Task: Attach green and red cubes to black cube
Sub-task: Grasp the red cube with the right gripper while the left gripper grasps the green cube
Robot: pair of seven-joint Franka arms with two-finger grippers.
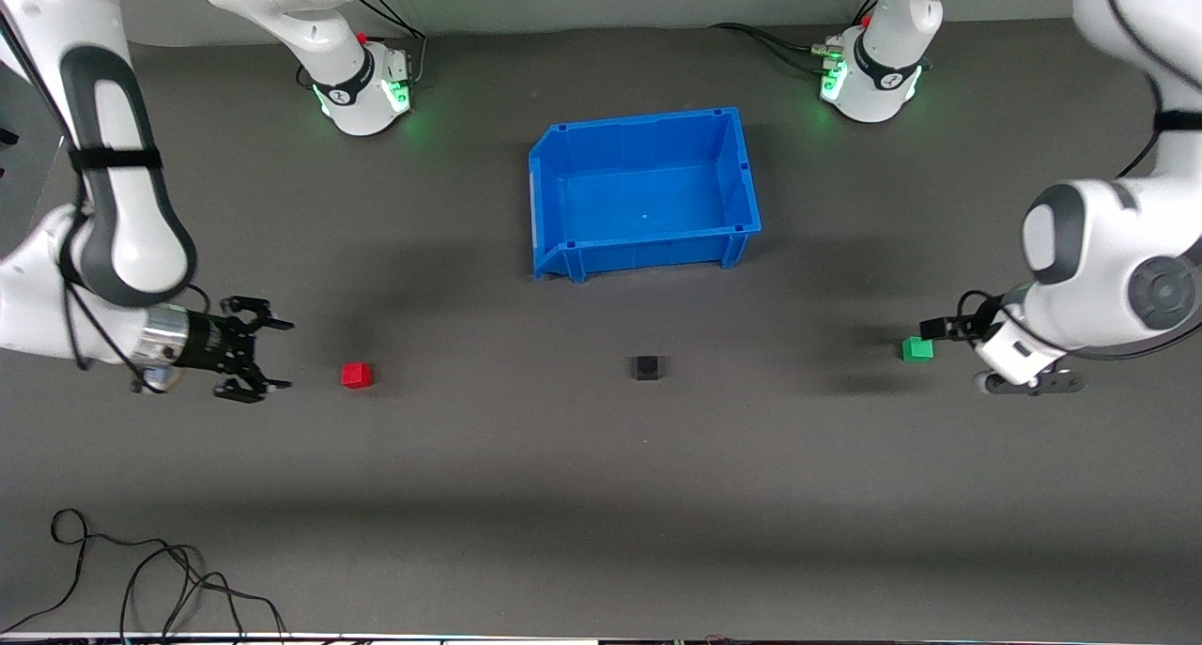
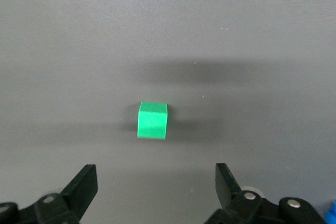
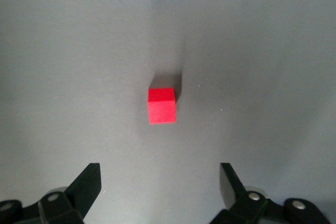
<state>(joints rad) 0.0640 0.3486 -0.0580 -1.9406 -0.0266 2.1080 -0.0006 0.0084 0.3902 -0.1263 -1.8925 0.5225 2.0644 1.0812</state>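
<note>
Nearest your front camera, the three cubes sat in a row on the dark counter (image 1: pixel 601 457): the red cube (image 1: pixel 357 375) toward the right arm's end, the black cube (image 1: pixel 646 368) in the middle, the green cube (image 1: pixel 917 348) toward the left arm's end, all well apart. Your right claw (image 1: pixel 272 354) hovered well above the counter near the red cube, fingers (image 3: pixel 84 184) spread wide, holding nothing. Your left claw (image 1: pixel 948 330) hung close beside the green cube, fingers (image 2: pixel 84 182) likewise apart and empty. Farther from the camera than the black cube stood the blue bin (image 1: pixel 642 241).
</note>
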